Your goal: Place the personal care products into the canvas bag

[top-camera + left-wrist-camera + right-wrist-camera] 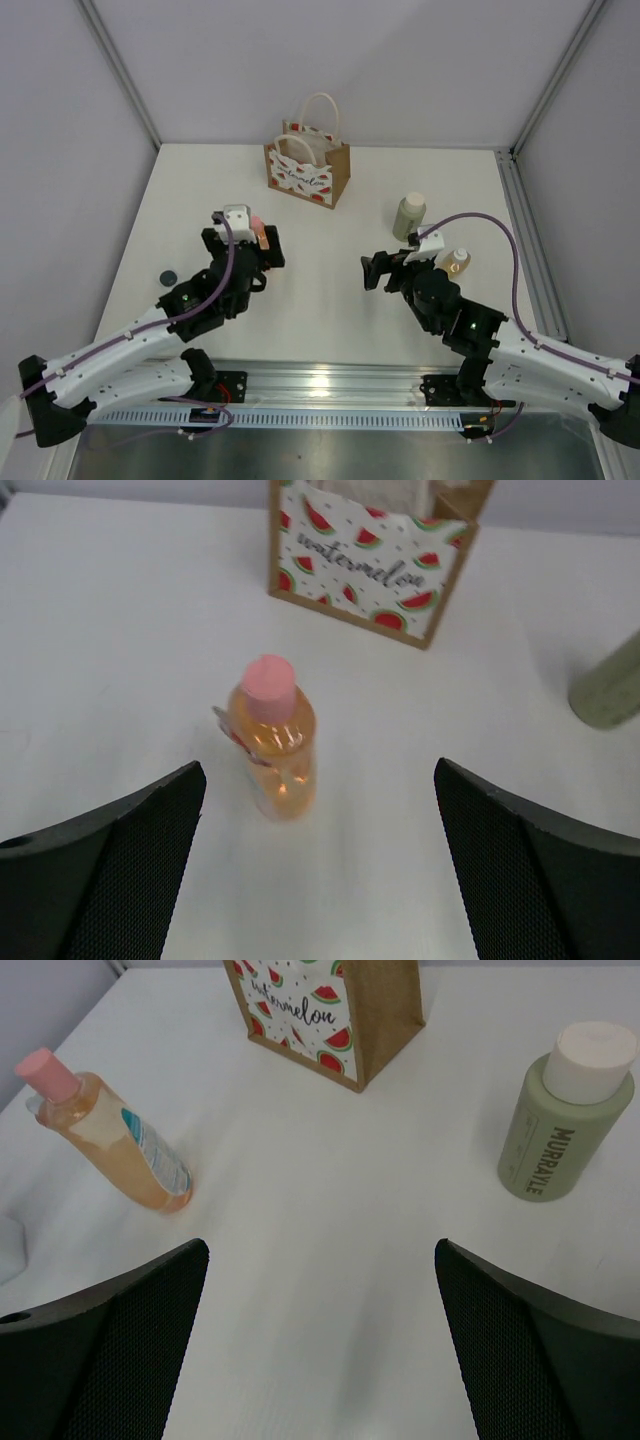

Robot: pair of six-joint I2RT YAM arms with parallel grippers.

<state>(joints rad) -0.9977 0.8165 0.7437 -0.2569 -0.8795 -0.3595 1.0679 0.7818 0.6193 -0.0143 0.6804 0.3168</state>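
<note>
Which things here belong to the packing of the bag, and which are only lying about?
Belong to the job:
peach bottle with pink cap
olive bottle with cream cap
amber bottle with white cap
black-lidded jar
watermelon-print canvas bag

Not part of it:
white table
aluminium rail at the near edge

I look down on a white table (330, 300) that fills the middle. Pale walls (340, 60) close it in from nine round to three o'clock, with metal corner posts (118, 70) at eleven and one. At six o'clock I see a silver rail (330, 380) and a slotted strip (330, 418).
</note>
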